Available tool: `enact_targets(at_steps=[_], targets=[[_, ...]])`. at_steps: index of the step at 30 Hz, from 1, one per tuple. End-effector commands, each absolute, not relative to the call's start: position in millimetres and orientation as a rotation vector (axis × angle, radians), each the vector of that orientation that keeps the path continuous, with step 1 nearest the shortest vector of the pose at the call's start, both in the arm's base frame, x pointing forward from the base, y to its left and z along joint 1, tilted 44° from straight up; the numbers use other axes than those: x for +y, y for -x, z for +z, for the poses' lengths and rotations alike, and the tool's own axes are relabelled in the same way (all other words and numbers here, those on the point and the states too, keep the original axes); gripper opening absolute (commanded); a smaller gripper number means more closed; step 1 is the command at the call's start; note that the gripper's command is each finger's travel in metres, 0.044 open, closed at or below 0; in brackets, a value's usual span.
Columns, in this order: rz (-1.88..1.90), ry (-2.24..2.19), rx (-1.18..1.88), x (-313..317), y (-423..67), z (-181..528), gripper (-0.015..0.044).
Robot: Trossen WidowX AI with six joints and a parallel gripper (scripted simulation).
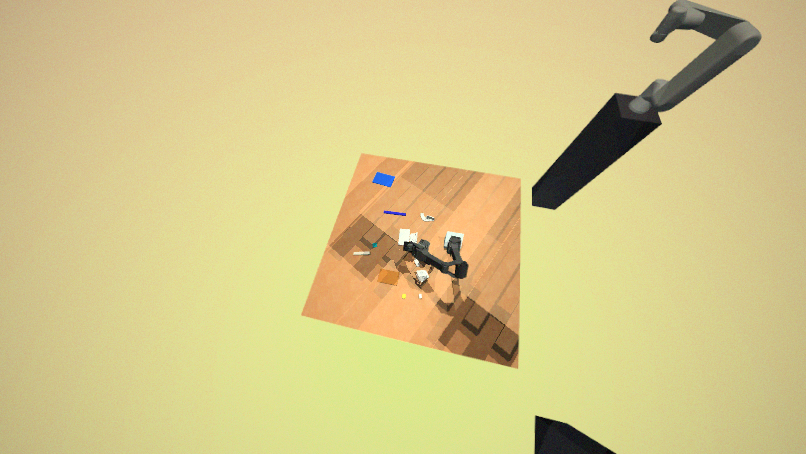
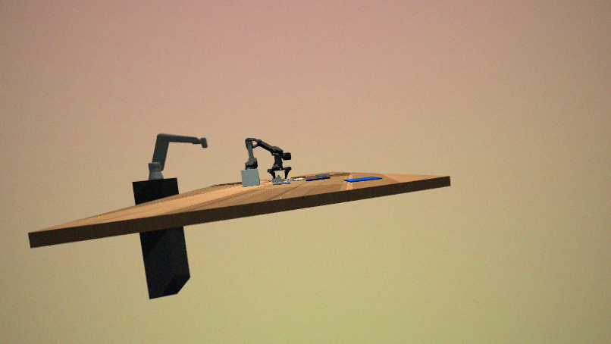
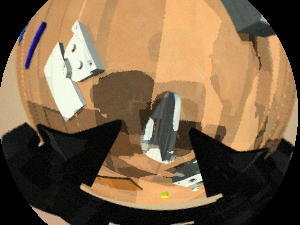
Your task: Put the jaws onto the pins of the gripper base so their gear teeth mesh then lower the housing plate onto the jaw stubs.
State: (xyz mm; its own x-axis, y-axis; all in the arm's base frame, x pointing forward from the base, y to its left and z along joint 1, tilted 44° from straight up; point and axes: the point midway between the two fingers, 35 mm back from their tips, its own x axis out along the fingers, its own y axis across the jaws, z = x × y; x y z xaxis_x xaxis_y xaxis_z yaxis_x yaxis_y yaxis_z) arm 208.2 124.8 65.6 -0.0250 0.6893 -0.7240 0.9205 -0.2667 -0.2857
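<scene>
"So, any containers?"
"I see slabs: blue [image 1: 383, 179] [image 2: 363, 179], flat, smooth. The gripper [image 3: 155, 127]?"
"Fingers wide apart (nothing between them), above a pale, tapered jaw [image 3: 162, 129]."

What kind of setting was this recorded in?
Likely a robot workbench for small assembly: a wood-topped table, a black robot arm mounted on it, and small white parts lying beneath its open jaws.
</scene>
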Motion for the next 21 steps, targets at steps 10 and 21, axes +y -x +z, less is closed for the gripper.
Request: enact_targets(at_steps=[10,21], targets=[[-1.178,-1.978,1.703,125.7,-208.2,65.2,0.044],[-1.176,-1.973,1.699,125.1,-208.2,65.3,0.0256]])
